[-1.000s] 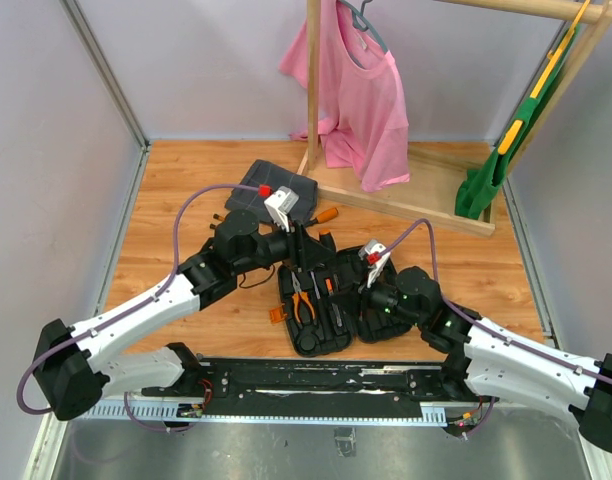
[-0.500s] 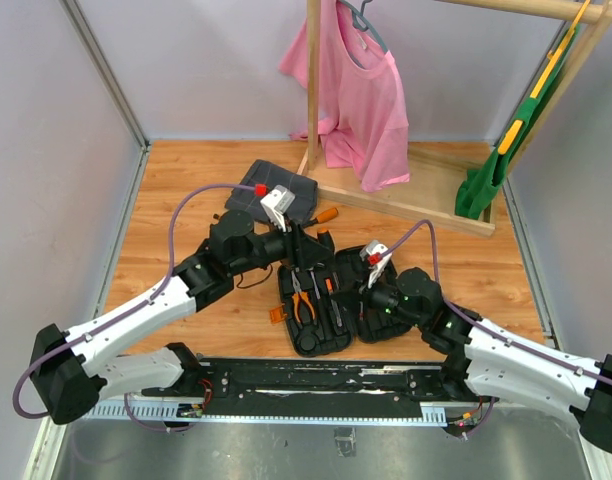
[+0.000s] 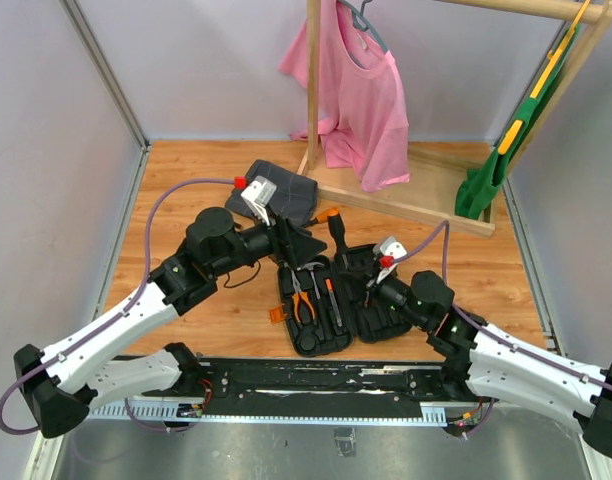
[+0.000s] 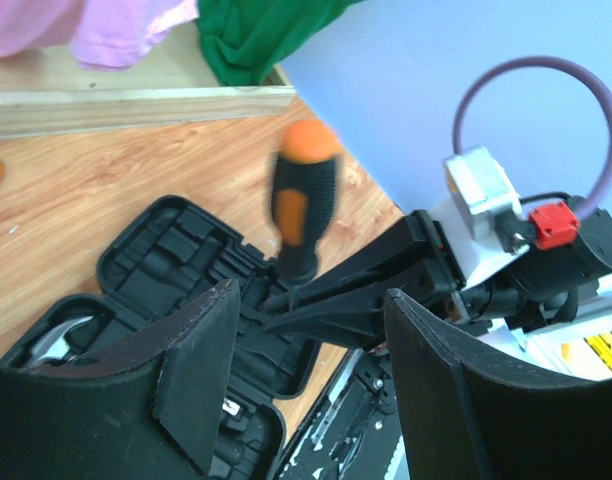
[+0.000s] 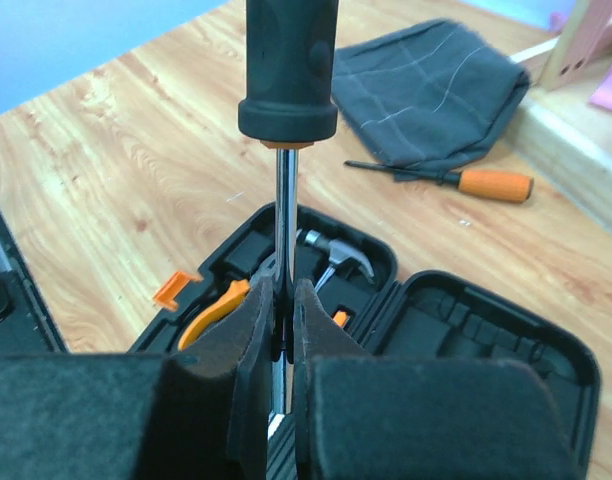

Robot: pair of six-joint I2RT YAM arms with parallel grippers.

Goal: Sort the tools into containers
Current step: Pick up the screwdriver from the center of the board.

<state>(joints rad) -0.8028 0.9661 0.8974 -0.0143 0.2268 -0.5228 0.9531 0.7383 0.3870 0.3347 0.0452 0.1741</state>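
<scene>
Fingers (image 5: pixel 251 345) of right gripper (image 5: pixel 284 330) clamp the screwdriver (image 5: pixel 286 70) shaft; left gripper (image 4: pixel 311 300) spread wide

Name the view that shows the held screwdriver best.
Right wrist: the screwdriver is sharp and close, shaft pinched in the right claw. Left wrist shows its handle blurred; top external shows it small.

Wore white shells on left arm (image 3: pixel 116 330) and right arm (image 3: pixel 516 365), black housings at the joints. Trailed a looping purple cable (image 3: pixel 171 192) from each wrist. Carried a red tab (image 3: pixel 240 182), perhaps a button, beside a white camera block (image 3: pixel 256 196). Ended the left gripper (image 4: pixel 311 300) in broad black fingers (image 4: pixel 191 370).
</scene>
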